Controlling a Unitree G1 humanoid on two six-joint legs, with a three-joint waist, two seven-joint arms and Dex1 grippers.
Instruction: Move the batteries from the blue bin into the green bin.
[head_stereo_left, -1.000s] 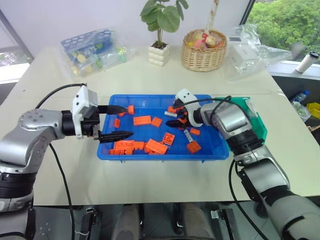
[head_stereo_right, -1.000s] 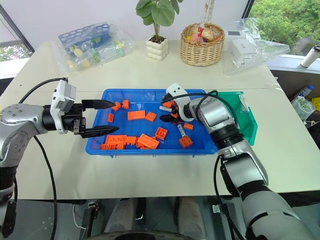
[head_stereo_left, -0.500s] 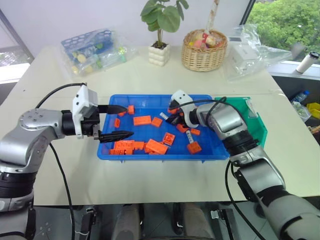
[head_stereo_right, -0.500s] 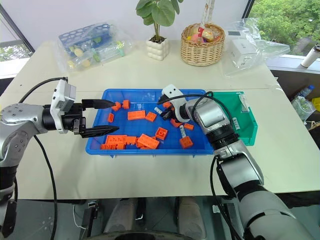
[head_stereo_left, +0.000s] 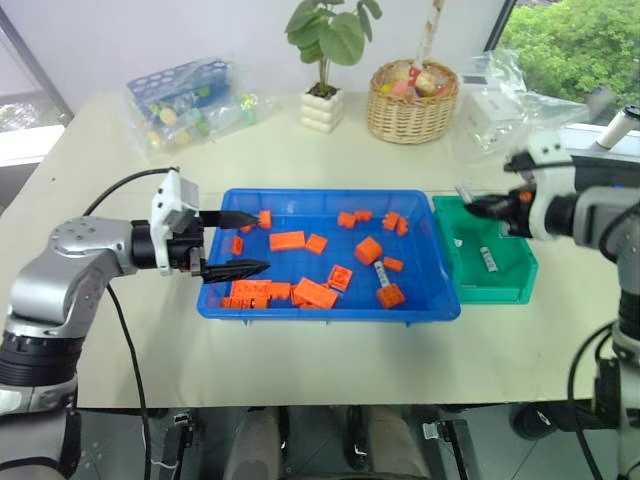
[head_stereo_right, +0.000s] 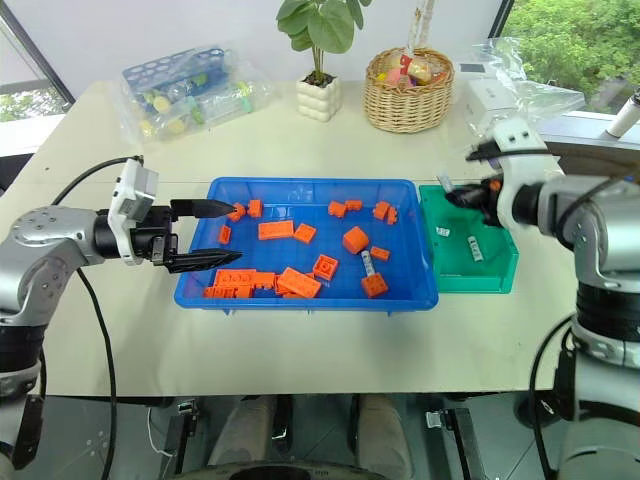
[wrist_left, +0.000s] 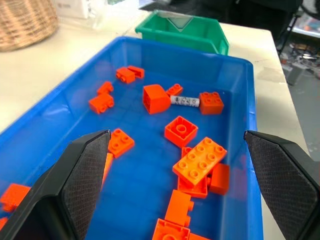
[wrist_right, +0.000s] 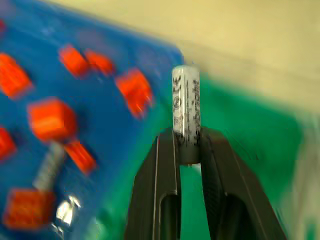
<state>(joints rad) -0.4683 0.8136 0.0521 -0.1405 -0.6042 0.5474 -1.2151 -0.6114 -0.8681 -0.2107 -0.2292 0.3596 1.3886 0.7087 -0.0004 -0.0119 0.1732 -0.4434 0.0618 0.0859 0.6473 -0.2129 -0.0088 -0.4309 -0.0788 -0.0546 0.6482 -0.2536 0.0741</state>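
The right gripper (wrist_right: 186, 150) pinches a battery (wrist_right: 185, 107) between its black fingers and holds it above the green bin (head_stereo_right: 495, 275), near the bin's back left corner. One more battery lies on the green floor below. One battery (head_stereo_left: 378, 271) lies in the blue bin (head_stereo_left: 330, 306) among the orange bricks (head_stereo_left: 313, 293), just beside a brick. Over at the blue bin's left end, the left gripper (head_stereo_left: 230, 242) hangs with its fingers spread wide, gripping nothing.

Office-like room, pale table (head_stereo_left: 300, 150), potted plant (head_stereo_left: 325, 60) (window behind)
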